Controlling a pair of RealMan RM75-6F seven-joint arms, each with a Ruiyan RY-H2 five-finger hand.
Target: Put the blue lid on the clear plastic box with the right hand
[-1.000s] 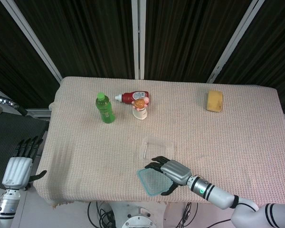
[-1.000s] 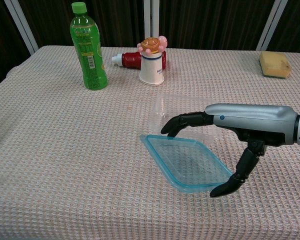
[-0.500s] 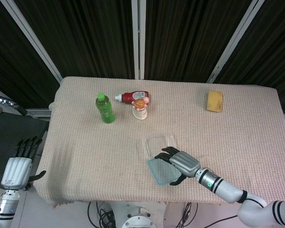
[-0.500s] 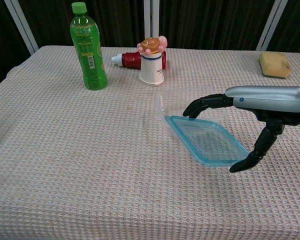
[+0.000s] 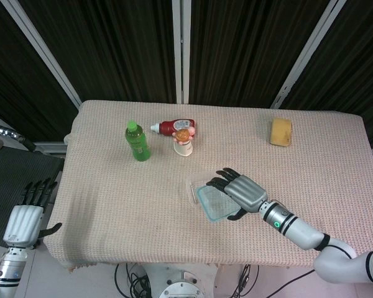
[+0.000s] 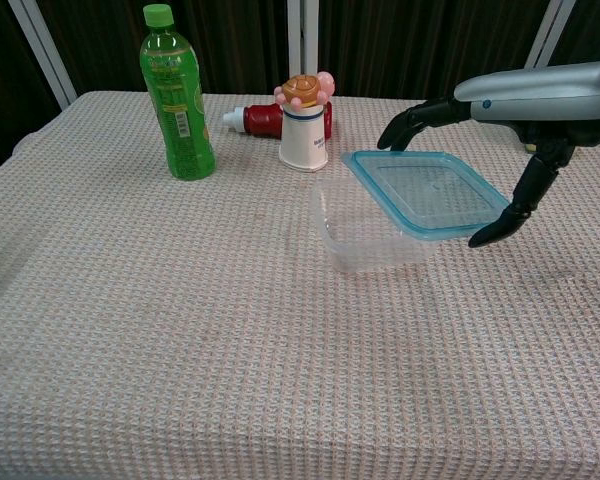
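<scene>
My right hand (image 6: 520, 110) (image 5: 239, 191) holds the blue-rimmed lid (image 6: 425, 193) (image 5: 214, 203) between fingers on its far edge and thumb on its near edge. The lid hangs nearly level in the air, above and a little right of the clear plastic box (image 6: 365, 238) (image 5: 196, 189), overlapping its right part. The box sits open on the cloth near the table's middle. My left hand (image 5: 25, 218) hangs open off the table's left edge, seen only in the head view.
A green bottle (image 6: 177, 95) stands at the back left. A red bottle (image 6: 262, 119) lies behind a white cup with a toy on top (image 6: 304, 125), just behind the box. A yellow sponge (image 6: 550, 129) lies at the back right. The woven cloth (image 6: 180, 330) covers the table.
My right hand has lifted the lid off the cloth and carried it away from the front edge, up over the clear box. The left hand has stayed put.
</scene>
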